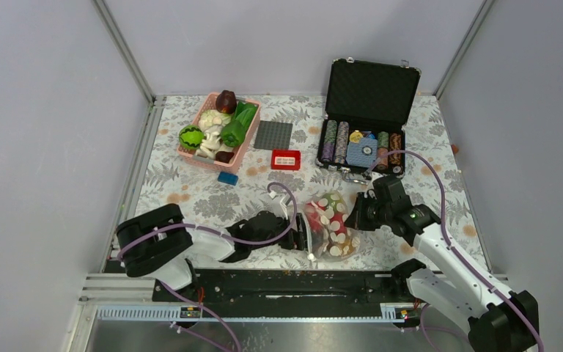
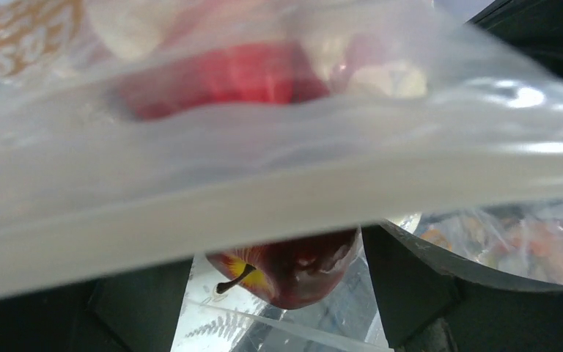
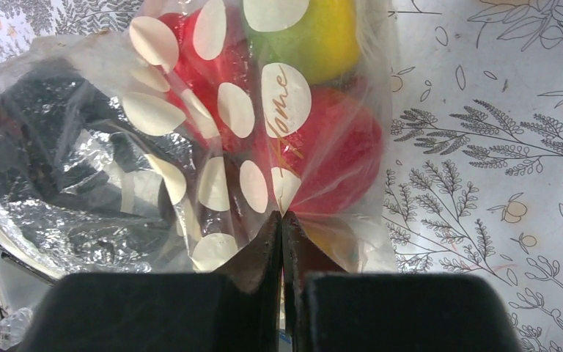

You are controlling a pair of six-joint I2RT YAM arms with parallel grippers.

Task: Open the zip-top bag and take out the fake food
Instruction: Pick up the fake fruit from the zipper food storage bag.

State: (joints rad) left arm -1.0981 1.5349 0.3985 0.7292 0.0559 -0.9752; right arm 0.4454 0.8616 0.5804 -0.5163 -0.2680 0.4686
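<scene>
Nearest the arm bases, the left gripper [image 2: 278, 304] reaches into the mouth of the clear, floppy zip-top bag printed with cream dots [image 1: 331, 229]. Its jaws stand apart on either side of a glossy red plastic apple [image 2: 293, 268]; whether they press it yet I cannot tell. A fold of film hangs across that wrist view, so the jaws may catch plastic along with the fruit and drag the whole bag. The smooth apple could also squirt out of a shallow pinch. Just beyond, the right gripper [image 3: 282, 224] is clamped together on the bag's edge. Thin film may slip free there, letting the bag slide over the leaf-patterned desk [image 3: 484, 147]. The other fake food [image 3: 315, 44], red and yellow-green pieces, lies inside the bag.
</scene>
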